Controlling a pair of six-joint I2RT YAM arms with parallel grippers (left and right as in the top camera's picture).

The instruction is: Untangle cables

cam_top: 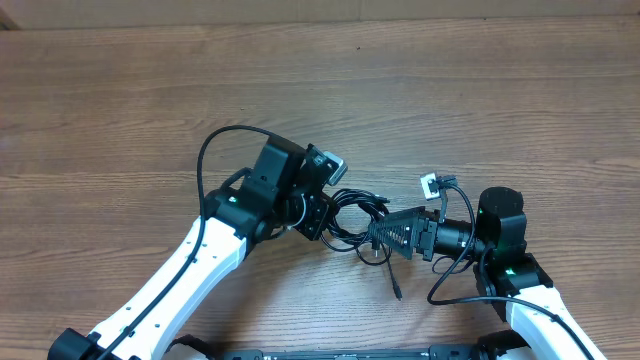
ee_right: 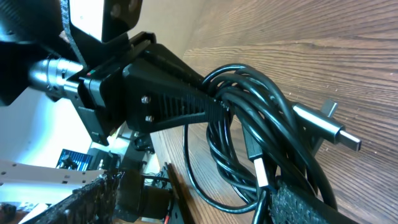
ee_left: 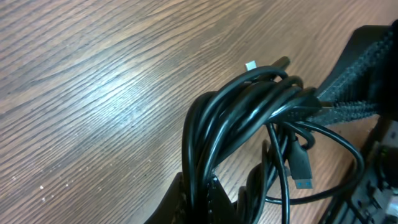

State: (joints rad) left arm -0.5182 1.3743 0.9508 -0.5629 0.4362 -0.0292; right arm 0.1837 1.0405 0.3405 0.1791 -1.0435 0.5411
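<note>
The bundle of cables is gripped from 2 sides: the left claw and the right claw are each clamped narrowly on it.

Left arm: white link shell, black joint housings, a thick black wire arching off it, and a grey-faced wrist camera.
Left gripper: black, its ribbed finger bearing two screws.
Right arm: white link, black housings, green indicator lights.
Right gripper: black, lattice-ribbed, with rough textured pads.
</note>
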